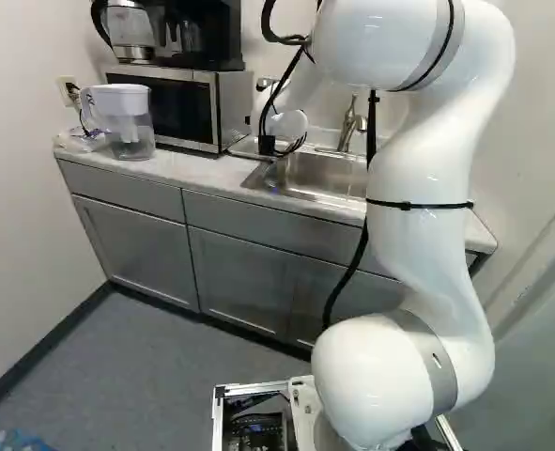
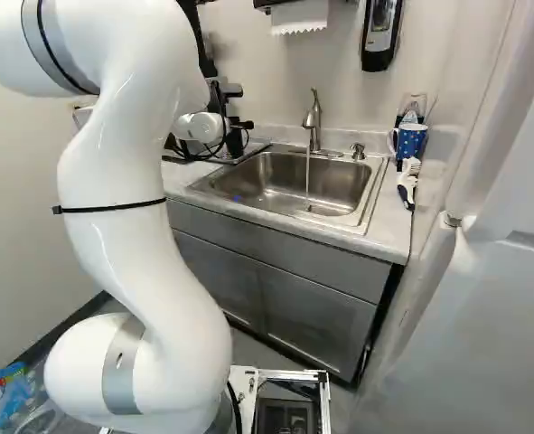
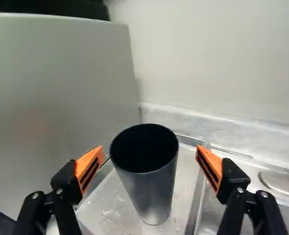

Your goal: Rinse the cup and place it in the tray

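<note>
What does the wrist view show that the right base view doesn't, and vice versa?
Wrist only: the dark cup, upright between the end effector's open fingers, not touched from both sides.

Right base only: faucet spout with running water, blue polka-dot mug, paper towel.

Both: the metal tray and the wall behind the counter.

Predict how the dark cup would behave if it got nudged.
The dark cup looks tall and seems to narrow downward, so a high push could tip it. Droplets on the tray suggest it may slide. Its smooth, even wall is probably stiff.
</note>
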Controlling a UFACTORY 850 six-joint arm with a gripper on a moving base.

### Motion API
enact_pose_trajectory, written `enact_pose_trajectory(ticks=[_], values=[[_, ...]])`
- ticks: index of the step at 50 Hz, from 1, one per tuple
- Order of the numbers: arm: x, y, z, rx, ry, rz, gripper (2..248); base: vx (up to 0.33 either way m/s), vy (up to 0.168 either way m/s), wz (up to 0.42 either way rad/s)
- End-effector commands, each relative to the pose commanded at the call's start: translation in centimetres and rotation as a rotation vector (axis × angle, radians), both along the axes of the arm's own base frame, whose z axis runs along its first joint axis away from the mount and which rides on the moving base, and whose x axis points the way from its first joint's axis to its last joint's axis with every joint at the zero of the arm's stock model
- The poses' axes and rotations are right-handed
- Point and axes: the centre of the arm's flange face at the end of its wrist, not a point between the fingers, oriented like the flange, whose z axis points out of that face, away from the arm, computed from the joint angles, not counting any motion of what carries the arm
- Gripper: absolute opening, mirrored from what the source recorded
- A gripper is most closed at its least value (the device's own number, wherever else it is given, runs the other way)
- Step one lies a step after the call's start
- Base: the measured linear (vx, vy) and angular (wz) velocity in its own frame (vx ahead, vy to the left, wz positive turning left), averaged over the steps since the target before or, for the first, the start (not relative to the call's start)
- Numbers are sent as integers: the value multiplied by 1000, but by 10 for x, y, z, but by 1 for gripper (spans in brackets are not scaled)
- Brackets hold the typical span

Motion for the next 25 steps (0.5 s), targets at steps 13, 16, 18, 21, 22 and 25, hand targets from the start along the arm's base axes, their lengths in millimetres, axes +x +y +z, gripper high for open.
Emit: enact_pose_trajectory(ticks=[13, 16, 18, 21, 22, 25], values=[[-1, 0, 15, 3, -25, 0, 247, 0, 0, 0], [-1, 0, 18, 4, -30, 0, 247, 0, 0, 0], [-1, 0, 21, 4, -34, 0, 247, 0, 0, 0], [-1, 0, 24, 5, -40, 0, 247, 0, 0, 0], [-1, 0, 25, 5, -42, 0, 247, 0, 0, 0], [-2, 0, 29, 6, -48, 0, 247, 0, 0, 0]])
